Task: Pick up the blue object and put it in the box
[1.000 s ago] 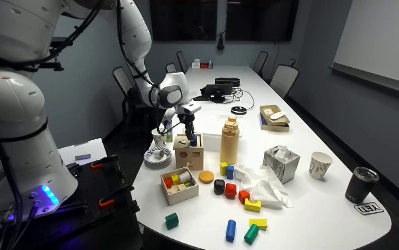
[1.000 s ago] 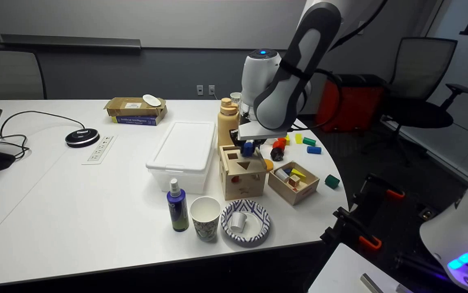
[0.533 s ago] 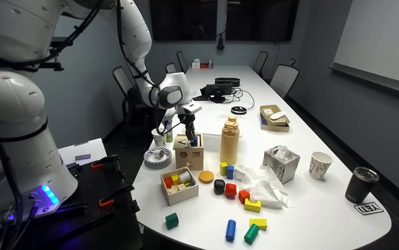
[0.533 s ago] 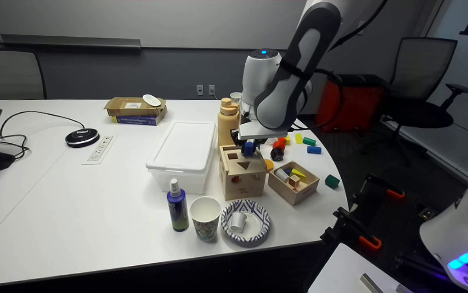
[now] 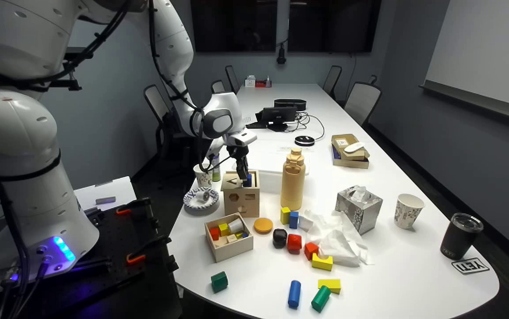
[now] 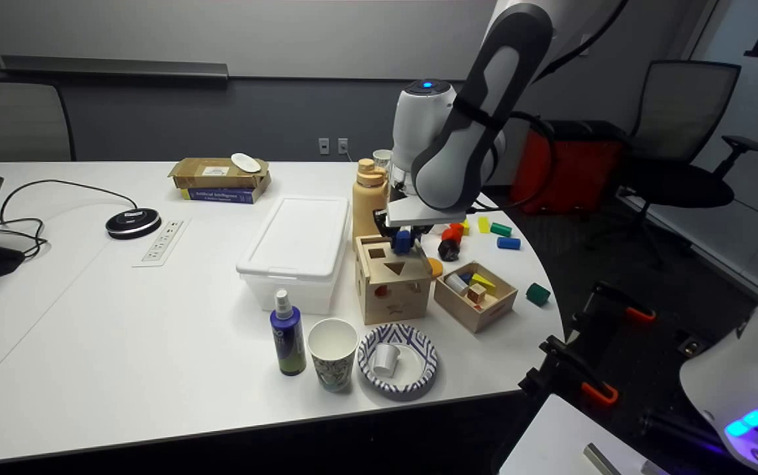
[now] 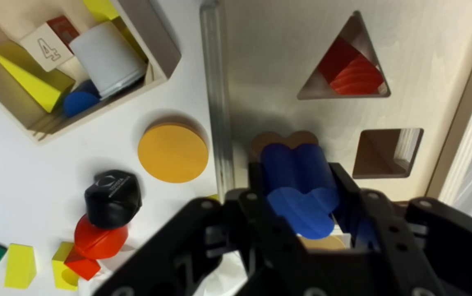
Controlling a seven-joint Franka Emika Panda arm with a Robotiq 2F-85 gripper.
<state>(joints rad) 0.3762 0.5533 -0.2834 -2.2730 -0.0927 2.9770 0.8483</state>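
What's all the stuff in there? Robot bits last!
box: one, pale wood, on table
blue object: one, blue, at box's top
tray: one, pale wood, beside box, blocks inside
loose pieces: eleven, six colours, on table
bottle: one, peach, near box
bin: one, white, beside box
paper cups: two, whitish, on table
spray bottle: one, purple, near bin
small cup: one, white, in patterned bowl
tissue box: one, silver, by crumpled tissue
tumbler: one, black, by YETI sticker
cardboard stack: one, brown, with book
electronics: several, black, on table
chairs: several, grey, around table
wall screens: two, black, far wall
whiteboard: one, white, side wall
robot arm: one, white, over table
gripper: one, black, shut on blue object
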